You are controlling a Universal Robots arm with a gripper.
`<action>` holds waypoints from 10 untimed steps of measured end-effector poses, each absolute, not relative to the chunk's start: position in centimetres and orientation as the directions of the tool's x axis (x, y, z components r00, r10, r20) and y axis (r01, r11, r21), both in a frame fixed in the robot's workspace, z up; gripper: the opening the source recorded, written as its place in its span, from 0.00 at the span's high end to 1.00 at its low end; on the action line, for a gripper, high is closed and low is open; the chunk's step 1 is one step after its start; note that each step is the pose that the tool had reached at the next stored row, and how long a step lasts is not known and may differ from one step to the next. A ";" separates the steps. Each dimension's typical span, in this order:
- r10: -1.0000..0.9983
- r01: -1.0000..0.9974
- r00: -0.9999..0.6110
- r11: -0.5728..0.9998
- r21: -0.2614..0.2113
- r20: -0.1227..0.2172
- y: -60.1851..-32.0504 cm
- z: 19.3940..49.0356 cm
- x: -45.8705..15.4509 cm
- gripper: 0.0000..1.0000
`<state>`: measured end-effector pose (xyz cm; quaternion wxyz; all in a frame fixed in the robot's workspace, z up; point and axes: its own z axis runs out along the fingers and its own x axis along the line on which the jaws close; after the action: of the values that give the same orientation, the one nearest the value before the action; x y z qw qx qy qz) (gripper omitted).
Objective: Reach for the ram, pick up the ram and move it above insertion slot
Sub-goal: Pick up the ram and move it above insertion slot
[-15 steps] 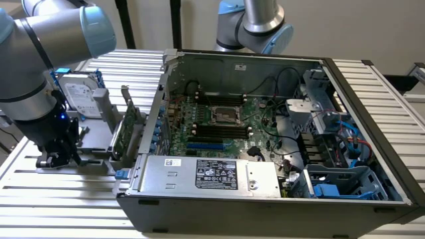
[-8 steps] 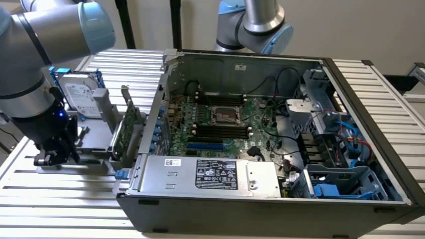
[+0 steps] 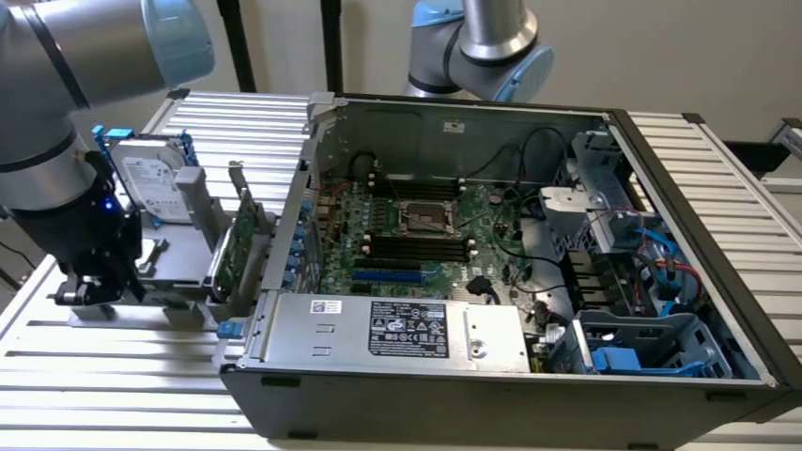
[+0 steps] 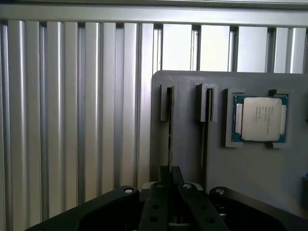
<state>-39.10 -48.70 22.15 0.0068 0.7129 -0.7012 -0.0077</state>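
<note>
Counter (image 4: 72, 120) with holder (image 4: 250, 168): fingers (image 4: 156, 202) pinched on ram (image 4: 169, 125) still seated in it, reach done, lift and move remaining.

One computer case (image 3: 501, 404), one hard drive (image 3: 148, 183), one expansion card (image 3: 240, 246), one processor (image 4: 260, 119).

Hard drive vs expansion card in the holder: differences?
The hard drive is silver in a blue frame; the expansion card is a green board. The drive is a thick block; the card is thin. The card stands nearer the case than the drive. Both stand upright in the gray holder.
</note>
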 end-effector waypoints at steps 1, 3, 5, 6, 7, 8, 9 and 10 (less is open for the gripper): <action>-1.000 -1.000 0.016 -0.016 0.021 -0.001 -48.7 22.4 -39.1 0.87; -1.000 -1.000 0.016 -0.016 0.022 -0.002 -48.7 23.0 -39.1 0.87; -1.000 -1.000 0.016 -0.016 0.023 -0.002 -48.7 23.9 -39.0 0.87; -1.000 -1.000 0.016 -0.016 0.023 -0.002 -48.7 24.4 -39.0 0.87; -1.000 -1.000 0.016 -0.016 0.023 -0.002 -48.7 24.8 -38.9 0.87; -1.000 -1.000 0.016 -0.016 0.023 -0.002 -48.7 25.3 -38.8 0.87; -1.000 -1.000 0.016 -0.016 0.023 -0.002 -48.7 25.7 -38.7 0.87; -1.000 -1.000 0.016 -0.016 0.023 -0.002 -48.7 26.2 -38.5 0.87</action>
<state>-38.54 -48.71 26.15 0.0075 0.7126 -0.7015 -0.0087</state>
